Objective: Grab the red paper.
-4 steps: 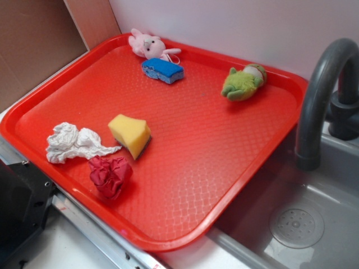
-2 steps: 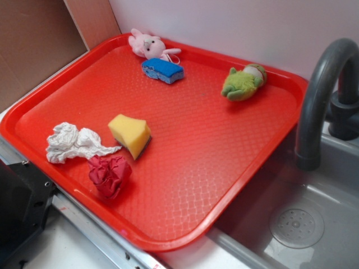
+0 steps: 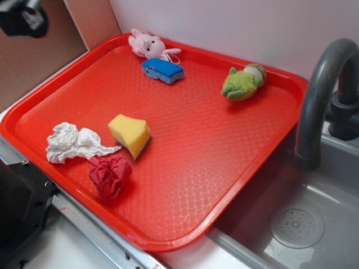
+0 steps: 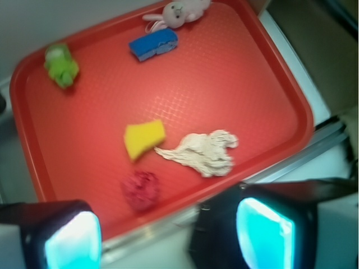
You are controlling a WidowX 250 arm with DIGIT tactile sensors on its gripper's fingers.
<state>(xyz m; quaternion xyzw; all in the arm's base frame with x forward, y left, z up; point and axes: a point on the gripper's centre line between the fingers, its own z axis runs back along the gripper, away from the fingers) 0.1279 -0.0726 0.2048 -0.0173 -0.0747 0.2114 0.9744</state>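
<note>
A red tray (image 3: pixel 224 185) beside the sink (image 3: pixel 314 224) carries 6 items. The white paper wad (image 3: pixel 70 143) and yellow sponge (image 3: pixel 130 133) crowd the red paper (image 3: pixel 109 175), which sits near the tray's front rim, touching neither clearly. A blue sponge (image 3: pixel 162 70), pink plush (image 3: pixel 147 45) and green plush (image 3: pixel 242 82) lie well apart (far edge). The fingers (image 4: pixel 73 238) are spread wide, high above, holding nothing.

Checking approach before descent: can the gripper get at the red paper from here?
Probably yes. The gripper is open, high above the tray; nothing covers the red paper, though the white paper and sponge sit close.
</note>
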